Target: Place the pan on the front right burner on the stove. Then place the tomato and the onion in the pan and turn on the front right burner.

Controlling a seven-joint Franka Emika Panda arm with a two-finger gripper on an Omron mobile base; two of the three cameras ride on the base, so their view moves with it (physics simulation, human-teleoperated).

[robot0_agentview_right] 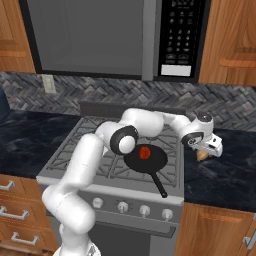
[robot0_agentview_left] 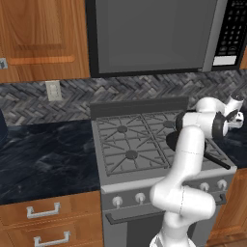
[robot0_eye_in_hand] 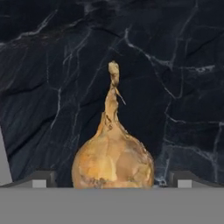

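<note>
The tool [robot0_eye_in_hand: 112,181] stands wide open with the onion [robot0_eye_in_hand: 113,162] on the dark counter [robot0_eye_in_hand: 52,87] directly between its fingers, ungripped. To its side, the tomato [robot0_agentview_right: 145,152] lies in the pan [robot0_agentview_right: 150,161].

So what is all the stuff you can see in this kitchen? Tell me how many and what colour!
pan: one, black, on the stove's front right burner, handle toward the front edge
tomato: one, red, inside the pan
onion: one, tan-orange, on the counter right of the stove, between the open fingers
stove: one, grey steel, four grated burners, silver knobs along the front
counter: black marble with white veins, both sides of the stove
microwave: one, grey with a black keypad, above the stove
cabinets: brown wood, above and below the counter
outlet: one, pale, on the grey backsplash
arm: one, white with dark joints, reaching right over the stove
fingers: two, open, either side of the onion
</note>
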